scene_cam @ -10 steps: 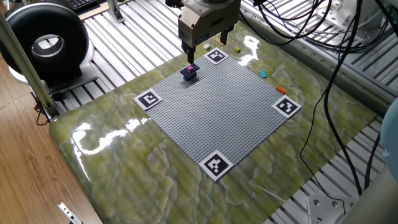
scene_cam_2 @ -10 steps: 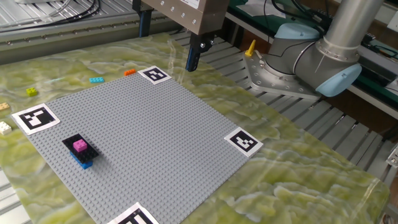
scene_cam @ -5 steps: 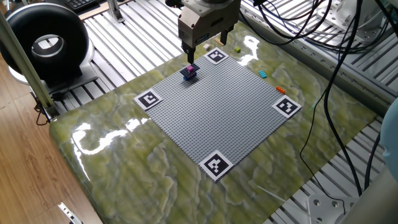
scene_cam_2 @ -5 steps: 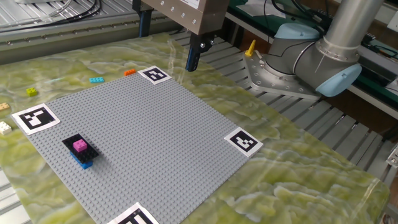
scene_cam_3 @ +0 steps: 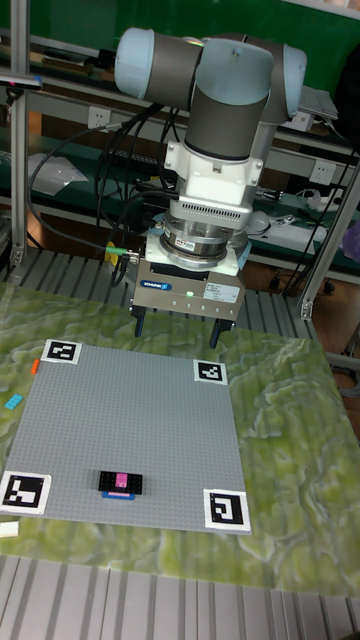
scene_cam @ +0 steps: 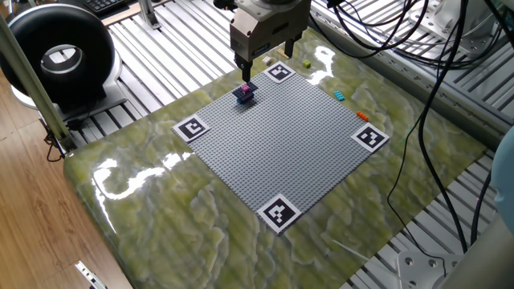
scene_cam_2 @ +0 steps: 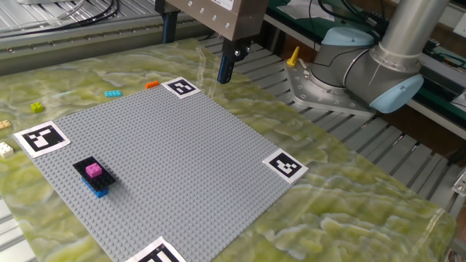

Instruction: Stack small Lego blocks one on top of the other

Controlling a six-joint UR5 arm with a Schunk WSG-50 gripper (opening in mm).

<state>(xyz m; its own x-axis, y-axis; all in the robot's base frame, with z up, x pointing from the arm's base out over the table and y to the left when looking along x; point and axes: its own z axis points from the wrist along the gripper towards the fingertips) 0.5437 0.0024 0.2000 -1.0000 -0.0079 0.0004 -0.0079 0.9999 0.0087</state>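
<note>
A small stack of Lego blocks [scene_cam: 245, 93] stands on the grey baseplate [scene_cam: 281, 152] near its far corner, a magenta brick on dark ones with blue at the bottom [scene_cam_2: 94, 176] [scene_cam_3: 120, 484]. My gripper [scene_cam: 253, 58] [scene_cam_2: 196, 47] [scene_cam_3: 178, 328] hangs open and empty high above the plate's middle, well apart from the stack. Loose bricks lie off the plate: cyan [scene_cam_2: 112, 93], orange [scene_cam_2: 151, 84], yellow-green [scene_cam_2: 37, 107] and a pale one [scene_cam_2: 6, 149].
Black-and-white marker tags [scene_cam_2: 285, 165] sit at the plate's corners. The marbled green tabletop [scene_cam: 161, 209] surrounds the plate. The arm's base [scene_cam_2: 342, 65] and cables stand at one side, and a black round device [scene_cam: 56, 56] beyond the table's corner.
</note>
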